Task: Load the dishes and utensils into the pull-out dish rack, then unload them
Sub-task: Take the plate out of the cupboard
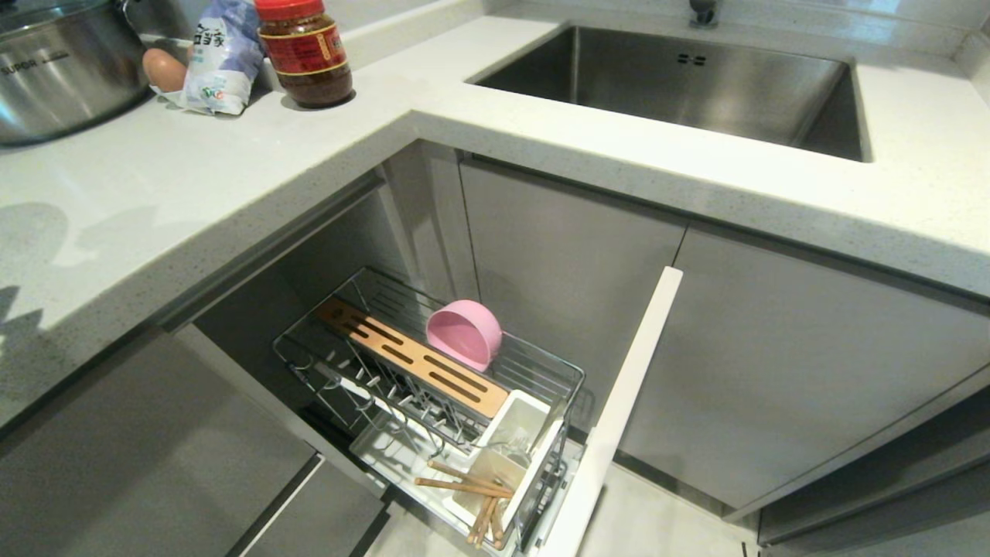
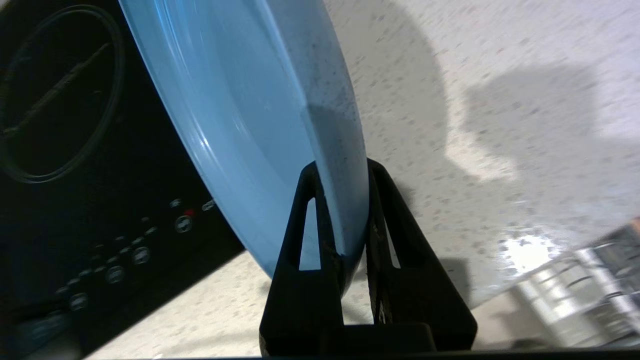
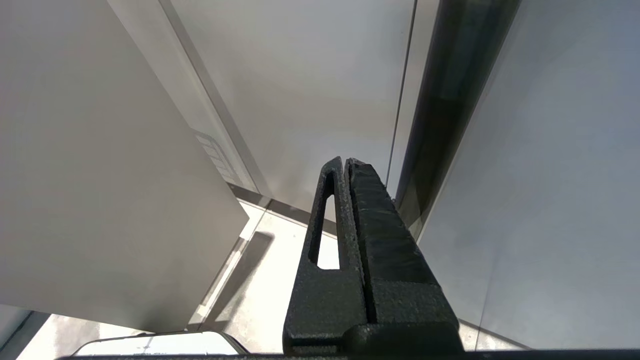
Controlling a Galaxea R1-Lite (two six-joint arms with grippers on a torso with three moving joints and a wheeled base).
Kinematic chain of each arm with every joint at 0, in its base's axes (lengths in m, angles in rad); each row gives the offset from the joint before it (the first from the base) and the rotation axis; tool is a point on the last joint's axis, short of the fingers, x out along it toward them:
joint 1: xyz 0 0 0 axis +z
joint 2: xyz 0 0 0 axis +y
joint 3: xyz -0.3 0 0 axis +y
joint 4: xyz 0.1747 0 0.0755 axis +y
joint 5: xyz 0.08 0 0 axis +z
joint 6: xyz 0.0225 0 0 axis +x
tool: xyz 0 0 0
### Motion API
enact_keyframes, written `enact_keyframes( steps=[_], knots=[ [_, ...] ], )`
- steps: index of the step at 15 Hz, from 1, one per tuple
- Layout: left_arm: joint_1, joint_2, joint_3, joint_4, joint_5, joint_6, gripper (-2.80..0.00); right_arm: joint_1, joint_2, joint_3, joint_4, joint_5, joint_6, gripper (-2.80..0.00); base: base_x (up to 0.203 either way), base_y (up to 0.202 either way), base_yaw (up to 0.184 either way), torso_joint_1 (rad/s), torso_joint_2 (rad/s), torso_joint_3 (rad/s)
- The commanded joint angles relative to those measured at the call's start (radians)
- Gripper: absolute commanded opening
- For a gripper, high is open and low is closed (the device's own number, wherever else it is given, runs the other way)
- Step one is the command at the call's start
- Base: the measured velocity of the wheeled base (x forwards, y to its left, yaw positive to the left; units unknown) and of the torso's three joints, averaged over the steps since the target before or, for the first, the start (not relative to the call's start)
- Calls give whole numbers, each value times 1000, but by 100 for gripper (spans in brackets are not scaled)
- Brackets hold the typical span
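Note:
In the left wrist view my left gripper (image 2: 342,172) is shut on the rim of the light blue plate (image 2: 250,125), which stands on edge above the speckled white counter (image 2: 500,100). This arm is outside the head view. The pull-out dish rack (image 1: 433,387) is drawn out below the counter. The pink bowl (image 1: 464,333) rests on its side in the rack. The wooden chopsticks (image 1: 472,495) lie at the white utensil cup (image 1: 510,456). A fork does not show clearly. My right gripper (image 3: 345,162) is shut and empty, parked low by grey cabinet fronts.
On the counter (image 1: 116,216) at the back left stand a steel pot (image 1: 62,70), an egg (image 1: 164,70), a white bag (image 1: 220,58) and a red-lidded jar (image 1: 305,50). The sink (image 1: 681,85) is at the back right. A black hob (image 2: 75,175) lies beside the plate.

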Motion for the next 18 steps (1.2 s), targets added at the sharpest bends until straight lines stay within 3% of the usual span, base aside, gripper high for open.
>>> enact_keyframes(
  steps=[1, 3, 5, 6, 13, 18],
  knots=[
    [5, 114, -97, 62, 36, 38, -280, -2, -4, 0, -1, 0, 0, -280, 0, 0, 0, 0, 0, 0],
    [2, 162, -163, 107, 76, 101, -280, -1, -4, 0, -1, 0, 0, -280, 0, 0, 0, 0, 0, 0],
    [-14, 205, -180, 113, 134, 208, -280, -2, -4, 0, -1, 0, 0, -280, 0, 0, 0, 0, 0, 0],
    [-27, 225, -182, 114, 154, 224, -280, 0, -4, 0, -1, 0, 0, -280, 0, 0, 0, 0, 0, 0],
    [-103, 323, -181, 224, 263, 221, -280, -2, -3, 0, -1, 0, 0, -280, 0, 0, 0, 0, 0, 0],
    [-122, 351, -181, 240, 267, 219, -280, -2, -4, 0, -1, 0, 0, -280, 0, 0, 0, 0, 0, 0]
  ],
)
